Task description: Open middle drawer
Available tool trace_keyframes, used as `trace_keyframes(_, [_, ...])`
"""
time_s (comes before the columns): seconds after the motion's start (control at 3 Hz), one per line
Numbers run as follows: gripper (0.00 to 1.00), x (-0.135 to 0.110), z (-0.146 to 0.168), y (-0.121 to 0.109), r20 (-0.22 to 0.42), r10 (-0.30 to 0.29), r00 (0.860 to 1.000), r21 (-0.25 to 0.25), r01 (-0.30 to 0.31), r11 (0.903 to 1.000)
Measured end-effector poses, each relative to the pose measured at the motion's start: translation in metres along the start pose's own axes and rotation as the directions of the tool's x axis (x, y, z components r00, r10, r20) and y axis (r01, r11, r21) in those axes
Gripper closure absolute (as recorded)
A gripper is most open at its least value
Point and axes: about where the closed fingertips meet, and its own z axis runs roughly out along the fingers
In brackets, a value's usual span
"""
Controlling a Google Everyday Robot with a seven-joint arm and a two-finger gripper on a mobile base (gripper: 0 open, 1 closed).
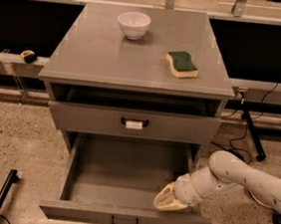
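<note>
Middle drawer [80, 212], grey with a plain black loop handle, stands pulled far out below the desk's [111, 56] front edge, under the white-tagged drawer [79, 118]. The gripper [170, 201] sits low in its front right corner, open or closed I cannot tell. A bowl [133, 24] and a sponge [182, 64] rest on the desk.

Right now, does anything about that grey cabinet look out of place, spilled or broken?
Nothing spilled or damaged. The white bowl sits upright and the green-and-yellow sponge lies flat on the grey cabinet top. Only the grey drawer with the black loop handle stands pulled out, with the robot's cream hand inside its right front corner.
</note>
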Motion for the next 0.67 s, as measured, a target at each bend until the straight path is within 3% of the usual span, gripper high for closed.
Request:
trace_keyframes(0.33, [1.00, -0.0209, -0.0375, -0.0127, 0.105, -0.080, 0.991, 0.132, 0.066, 0.9891])
trace_keyframes(0.67, [0.83, -0.0216, -0.0437, -0.0127, 0.115, -0.092, 0.989, 0.154, 0.073, 0.9853])
